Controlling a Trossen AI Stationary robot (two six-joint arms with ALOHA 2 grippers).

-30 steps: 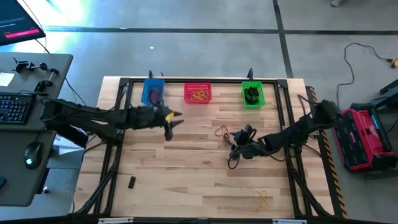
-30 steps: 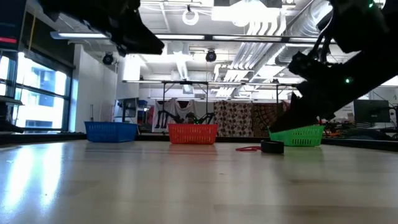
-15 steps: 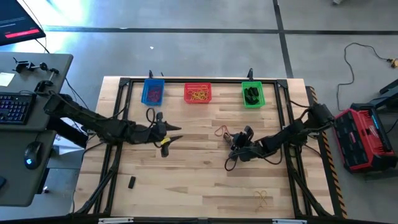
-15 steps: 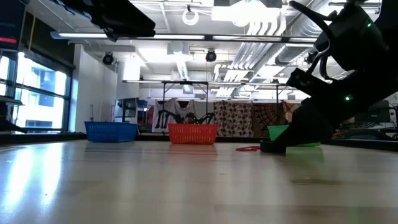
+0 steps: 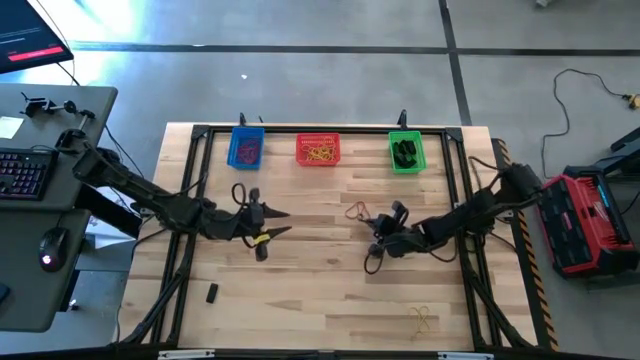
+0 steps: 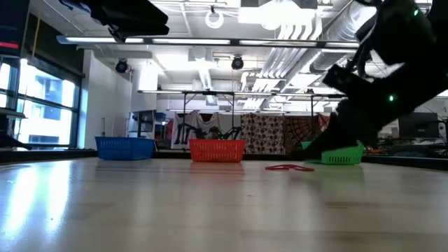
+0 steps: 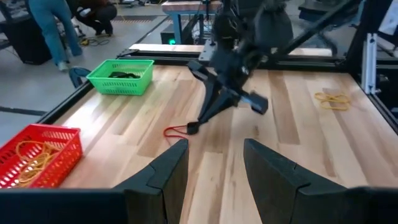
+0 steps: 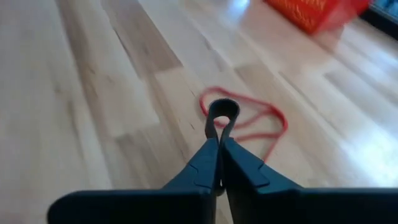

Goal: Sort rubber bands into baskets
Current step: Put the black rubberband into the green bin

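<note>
Black, thick: one short dark band (image 8: 222, 116) pinched flat between the closed fingertips of the right gripper (image 8: 219, 144), its free end standing up as a small loop; whether it has left the wood cannot be told.

Red, thin: one loop (image 8: 258, 124) lying flat on the table (image 5: 320, 300) just beyond those fingertips, not yet picked up.

Tan-yellow: a small tangle of bands (image 5: 422, 319) on the boards well behind the right gripper, towards the table's near edge. A short dark piece (image 5: 212, 293), too small to identify, lies behind the left gripper (image 5: 275, 222).

Baskets, in a row along the far edge, well ahead of both grippers: blue basket (image 5: 246, 148) holds purplish bands; red basket (image 5: 318, 150) holds yellow-orange ones; green basket (image 5: 405, 152) holds dark ones. Judged well advanced: only a few bands remain loose.

Right arm: stretched low, wrist tipped down, fingertips at the tabletop. The green basket is the likely destination for its band.

Left arm: reaching inward above the table, fingers (image 7: 273, 174) spread apart with nothing between them, pointing towards the right gripper.
</note>
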